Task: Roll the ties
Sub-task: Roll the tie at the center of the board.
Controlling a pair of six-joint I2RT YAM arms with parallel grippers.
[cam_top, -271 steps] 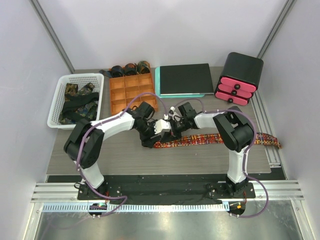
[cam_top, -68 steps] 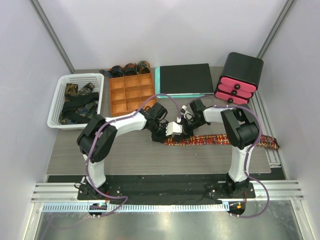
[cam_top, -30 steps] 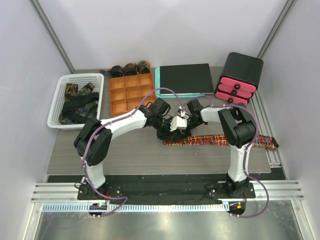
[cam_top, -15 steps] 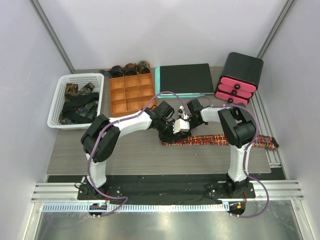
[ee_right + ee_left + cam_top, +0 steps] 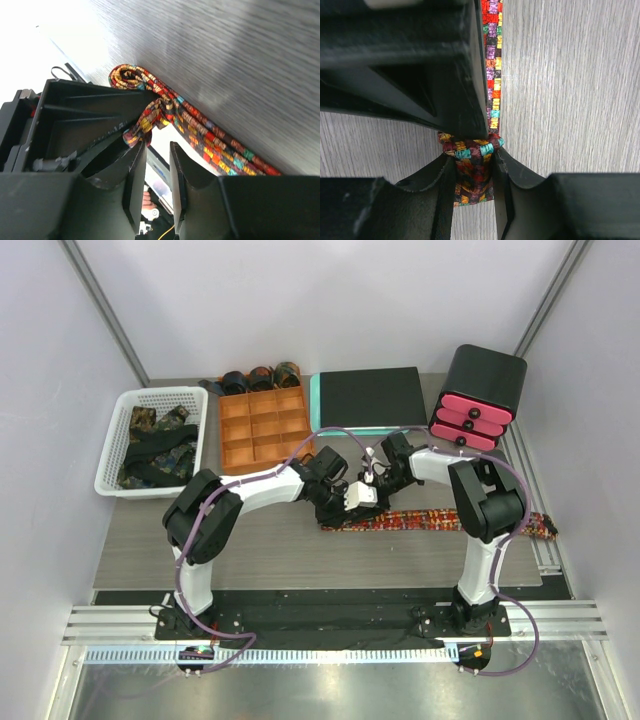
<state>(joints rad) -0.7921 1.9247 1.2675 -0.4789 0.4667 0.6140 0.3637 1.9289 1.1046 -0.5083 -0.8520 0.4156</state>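
A red-orange checked tie (image 5: 440,520) lies stretched across the table, its far end hanging past the right edge. At its left end a small coil (image 5: 470,172) is pinched between the fingers of my left gripper (image 5: 474,156), which is shut on it. The rest of the strip (image 5: 493,60) runs away from the coil along the tabletop. My right gripper (image 5: 157,147) faces the left one (image 5: 343,505) at close range. Its fingers stand apart with nothing between them, and a fold of the tie (image 5: 137,131) sits just off its left fingertip. Both grippers meet at the table's middle, the right gripper (image 5: 374,483) slightly behind.
A white basket (image 5: 112,455) at the left holds dark patterned ties (image 5: 155,445). Behind the arms is an orange compartment tray (image 5: 262,425) with dark rolls (image 5: 258,377) at its far edge. A black pad (image 5: 368,397) and a black drawer unit with pink drawers (image 5: 478,395) stand at the back right.
My right gripper was shut and has opened, letting go of the tie. The left gripper has closed on the coil and has moved a short way across the table.
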